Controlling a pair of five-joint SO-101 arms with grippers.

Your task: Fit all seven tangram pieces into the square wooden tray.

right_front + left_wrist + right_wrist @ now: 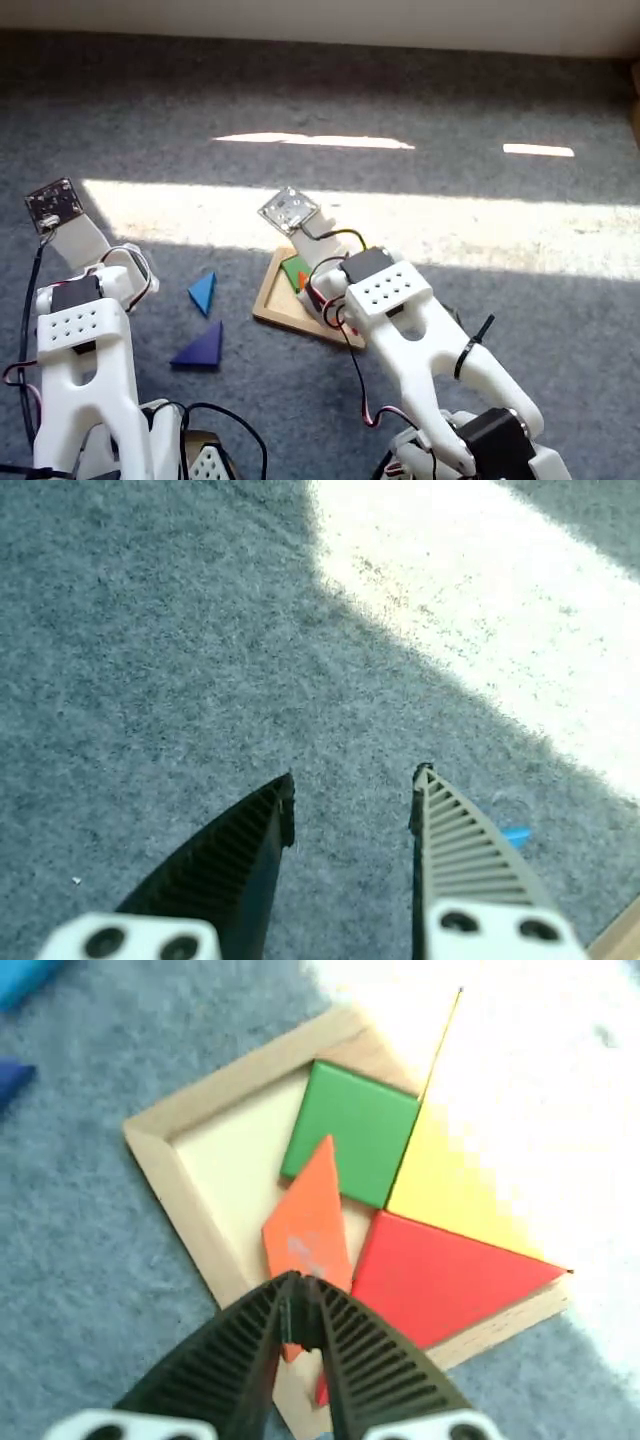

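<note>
Tangram tray, square and wooden, lies on the grey carpet in the high view. The right arm leans over it and hides most of its inside. We see a green square in the tray beside a sliver of the orange piece. Out on the carpet, between the tray and the left arm, lie a light blue triangle and, nearer the arm bases, a dark blue triangle. The two are apart from each other and from the tray. A band of sunlight crosses the carpet and reaches the tray's far corner.

In the left wrist view, the left gripper hangs over bare carpet with its fingers partly open and nothing between them. A corner of the light blue triangle peeks out past one finger, and a bit of the tray's rim shows beyond it.

In the right wrist view, the right gripper is shut on nothing, just above the near end of the orange piece. That piece sits over the tray's bare floor, its far tip overlapping the green square's edge. We find the green square, a yellow triangle and a red triangle lying flat in the tray, edge to edge. Both blue triangles rest on the carpet outside the rim.
</note>
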